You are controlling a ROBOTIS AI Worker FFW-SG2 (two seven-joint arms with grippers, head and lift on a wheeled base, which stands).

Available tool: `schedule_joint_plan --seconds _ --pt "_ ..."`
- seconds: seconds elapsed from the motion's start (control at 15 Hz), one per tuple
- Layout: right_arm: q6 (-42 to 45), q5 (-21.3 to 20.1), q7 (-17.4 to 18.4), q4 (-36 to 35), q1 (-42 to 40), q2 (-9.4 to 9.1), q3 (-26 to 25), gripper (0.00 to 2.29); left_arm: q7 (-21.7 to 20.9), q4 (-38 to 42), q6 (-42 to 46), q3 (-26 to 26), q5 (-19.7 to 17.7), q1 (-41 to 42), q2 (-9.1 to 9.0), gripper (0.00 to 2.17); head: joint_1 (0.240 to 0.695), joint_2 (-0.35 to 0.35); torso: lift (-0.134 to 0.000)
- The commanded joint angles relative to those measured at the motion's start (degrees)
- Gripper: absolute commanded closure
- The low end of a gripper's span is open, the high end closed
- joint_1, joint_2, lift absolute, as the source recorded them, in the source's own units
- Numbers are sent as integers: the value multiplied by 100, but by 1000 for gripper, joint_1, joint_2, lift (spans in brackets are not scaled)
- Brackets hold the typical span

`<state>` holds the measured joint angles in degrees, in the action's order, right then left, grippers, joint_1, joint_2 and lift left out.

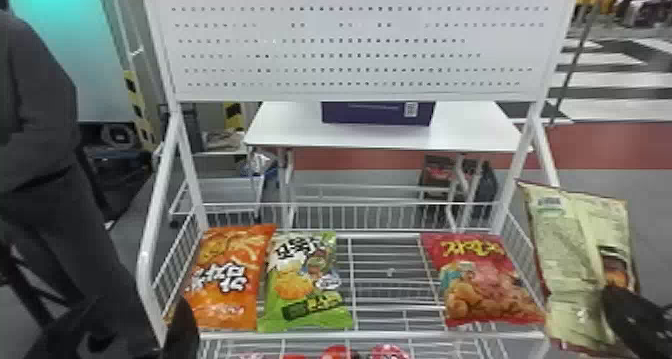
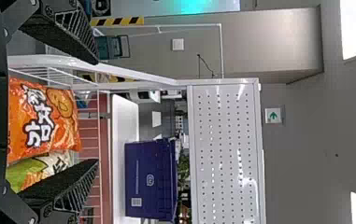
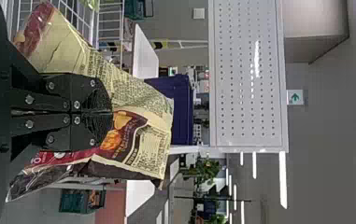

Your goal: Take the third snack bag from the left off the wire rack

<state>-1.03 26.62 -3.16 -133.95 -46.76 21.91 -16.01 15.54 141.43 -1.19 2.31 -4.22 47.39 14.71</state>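
The white wire rack (image 1: pixel 385 273) holds an orange snack bag (image 1: pixel 227 278), a green one (image 1: pixel 302 283) beside it, then a bare gap, then a red one (image 1: pixel 477 283). A pale green snack bag (image 1: pixel 575 253) hangs upright in the air just outside the rack's right side, with my right gripper (image 1: pixel 632 320) shut on its lower edge. The right wrist view shows the black fingers (image 3: pixel 91 100) pinching that bag (image 3: pixel 133 116). My left gripper (image 1: pixel 181 330) stands open, low at the rack's front left corner, with the orange bag (image 2: pixel 38 121) beyond its fingers (image 2: pixel 68 179).
A white perforated back panel (image 1: pixel 350 43) rises behind the rack. Beyond it stands a white table (image 1: pixel 450 130) carrying a dark blue box (image 1: pixel 377 112). Red round items (image 1: pixel 350 353) show on a lower shelf at the front edge.
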Motion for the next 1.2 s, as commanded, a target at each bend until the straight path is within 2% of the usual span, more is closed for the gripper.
schedule_joint_plan --seconds 0.0,1.13 --pt "1 133 0 62 -79 7 -165 2243 2 8 0 -3 0 -2 5 144 499 0 0" --pt "159 54 -26 -35 -123 24 -113 2243 2 122 0 -20 9 103 -3 144 499 0 0"
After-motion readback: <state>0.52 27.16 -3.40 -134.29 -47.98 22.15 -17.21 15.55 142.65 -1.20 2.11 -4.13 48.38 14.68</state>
